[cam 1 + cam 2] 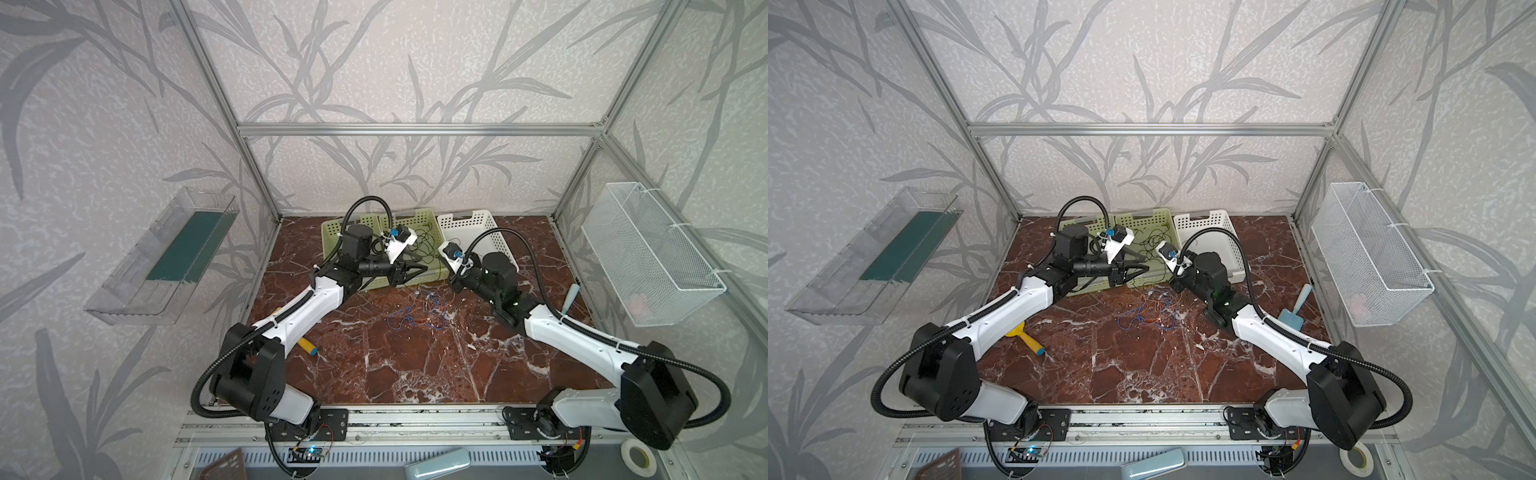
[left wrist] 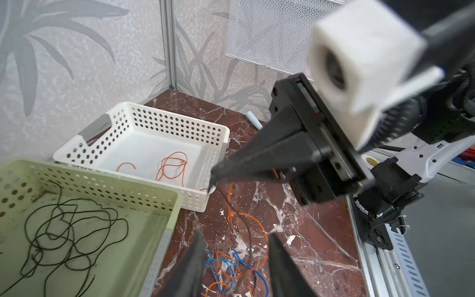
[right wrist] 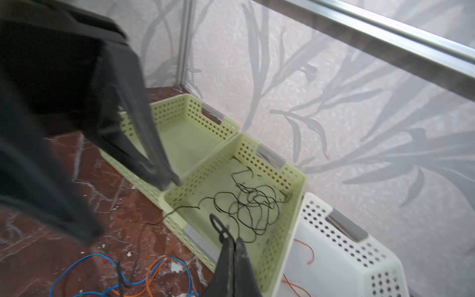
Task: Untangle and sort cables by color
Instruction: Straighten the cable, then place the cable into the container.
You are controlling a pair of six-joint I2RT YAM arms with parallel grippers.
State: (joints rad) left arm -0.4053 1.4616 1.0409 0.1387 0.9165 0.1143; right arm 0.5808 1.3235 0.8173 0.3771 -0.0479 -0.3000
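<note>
Your left gripper [image 2: 235, 231], jaws apart, hangs over tangle [image 1: 417, 309]; dark cable [image 2: 243, 221] runs up from it to right gripper [image 2: 212, 177], apparently clamped on strand.

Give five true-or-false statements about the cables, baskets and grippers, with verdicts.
The white perforated plastic basket holds orange cable. True.
The dark green-black cables lie in that white basket. False: a pale green perforated plastic basket holds most.
The right gripper is shut on one of those dark cables. True.
The left gripper is shut. False: its jaws stand apart.
The blue cables sit in a basket. False: they lie tangled with orange ones on the red-brown marble table.
</note>
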